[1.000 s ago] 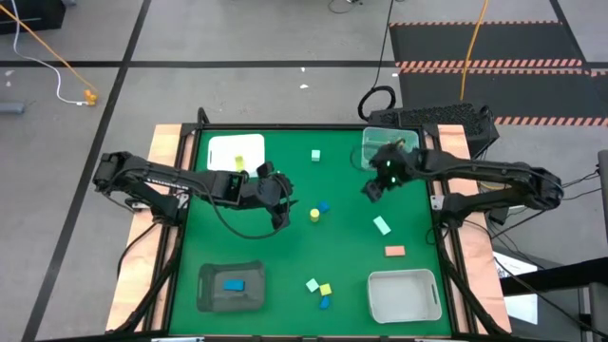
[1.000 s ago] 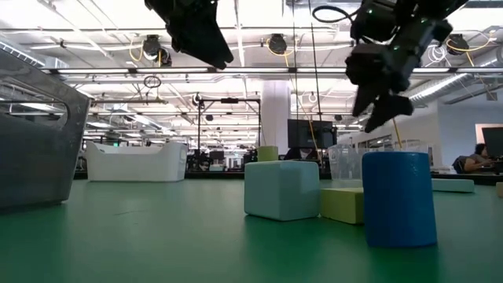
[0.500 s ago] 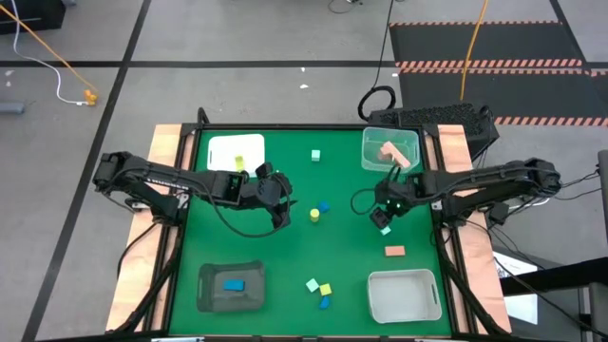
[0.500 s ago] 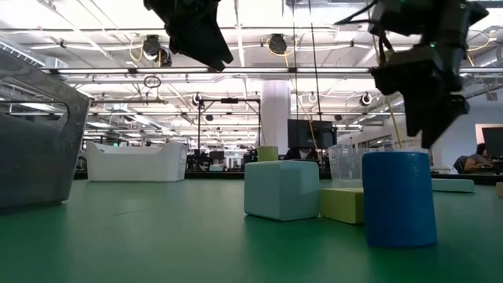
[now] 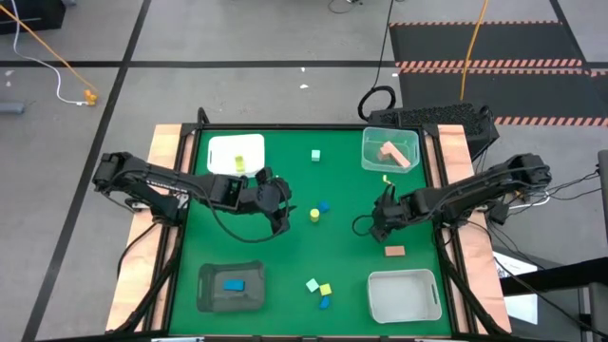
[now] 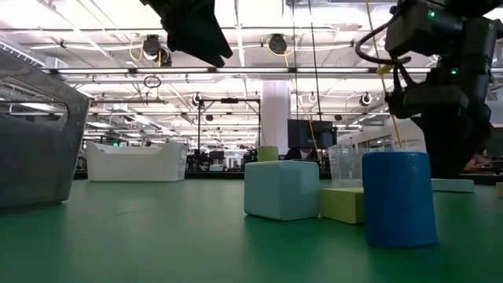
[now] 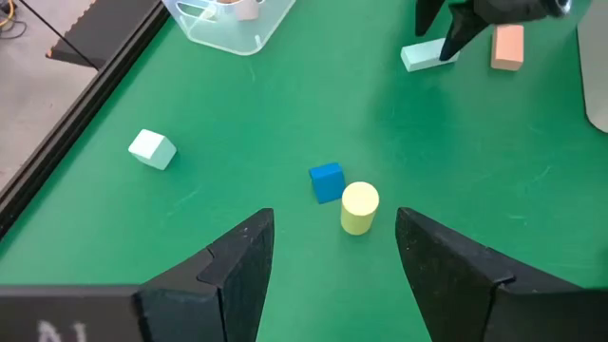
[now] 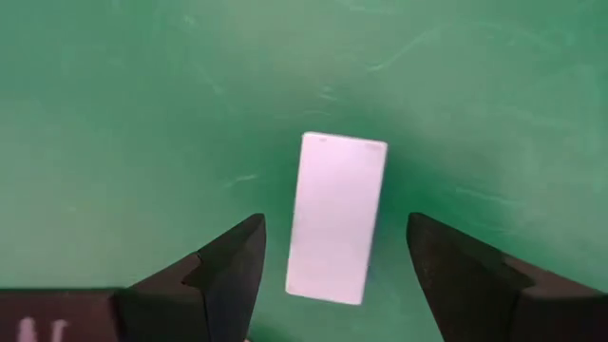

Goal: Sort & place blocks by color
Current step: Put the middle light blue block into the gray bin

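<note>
Right hand (image 8: pixel 323 261) is closing over the mint bar (image 8: pixel 334 218); best kept centred so the long sides get pinched evenly. Left hand (image 7: pixel 328 256) hangs open to the left of the yellow cylinder (image 7: pixel 359 208).

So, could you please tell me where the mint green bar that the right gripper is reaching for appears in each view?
High view: hidden beneath the right gripper, right of centre.
Low view: not identifiable.
Left wrist view: mint green bar near the top, under the right gripper.
Right wrist view: mint green bar centred between open fingers.
Shared landmark: salmon block beside it.
</note>
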`<state>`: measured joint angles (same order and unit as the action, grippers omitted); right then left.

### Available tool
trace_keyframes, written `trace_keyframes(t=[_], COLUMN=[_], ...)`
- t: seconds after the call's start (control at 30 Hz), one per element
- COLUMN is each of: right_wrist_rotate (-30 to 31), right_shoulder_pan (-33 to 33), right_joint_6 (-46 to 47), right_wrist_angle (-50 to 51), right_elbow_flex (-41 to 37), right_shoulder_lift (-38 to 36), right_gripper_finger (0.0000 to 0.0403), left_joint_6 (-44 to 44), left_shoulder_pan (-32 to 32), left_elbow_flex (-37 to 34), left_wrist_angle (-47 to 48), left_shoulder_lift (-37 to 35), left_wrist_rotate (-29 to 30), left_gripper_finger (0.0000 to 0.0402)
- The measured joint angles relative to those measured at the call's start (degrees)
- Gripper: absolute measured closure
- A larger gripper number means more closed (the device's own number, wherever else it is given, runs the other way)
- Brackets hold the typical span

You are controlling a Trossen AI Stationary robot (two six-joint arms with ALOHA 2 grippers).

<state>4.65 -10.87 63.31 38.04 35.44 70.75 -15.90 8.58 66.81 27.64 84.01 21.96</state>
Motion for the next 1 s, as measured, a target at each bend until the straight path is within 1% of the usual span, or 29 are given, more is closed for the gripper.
trace_keyframes(t=[0.23,0.37,0.47,0.6,0.63,0.73,0.83,0.93,1.0], right_wrist_rotate=[1.81,2.02,3.01,3.12,2.98,2.72,1.53,0.79,1.34], right_shoulder_pan=[-1.31,-1.29,-1.29,-1.29,-1.28,-1.26,-1.21,-1.27,-1.25], right_joint_6=[-1.03,-0.77,0.56,0.69,0.61,0.54,0.60,2.38,2.62], right_wrist_angle=[-1.20,-1.79,-1.74,-1.48,-1.42,-1.74,-1.68,-2.58,-3.84], right_elbow_flex=[0.24,0.18,0.17,0.13,0.13,0.07,-0.21,-0.24,-0.16], right_shoulder_lift=[7.28,8.97,8.99,8.80,8.64,7.23,3.71,-2.10,-6.00], right_gripper_finger=[0.0183,0.0200,0.0229,0.0288,0.0293,0.0293,0.0293,0.0293,0.0293], left_joint_6=[-1.16,-1.16,-1.14,-1.13,-1.13,-1.18,-2.23,-2.87,-3.61], left_shoulder_pan=[0.60,0.94,1.24,1.62,1.70,1.71,1.70,1.70,1.70], left_elbow_flex=[0.00,0.00,0.00,0.00,0.00,0.00,0.00,0.00,0.00], left_wrist_angle=[0.02,0.02,0.01,0.02,0.02,0.02,0.08,0.26,0.43], left_shoulder_lift=[0.00,0.00,0.00,0.00,0.00,0.00,0.00,0.00,0.00], left_wrist_rotate=[0.02,0.02,0.02,0.02,0.02,0.02,0.05,0.06,0.07], left_gripper_finger=[0.0179,0.0179,0.0179,0.0179,0.0179,0.0179,0.0179,0.0179,0.0179])
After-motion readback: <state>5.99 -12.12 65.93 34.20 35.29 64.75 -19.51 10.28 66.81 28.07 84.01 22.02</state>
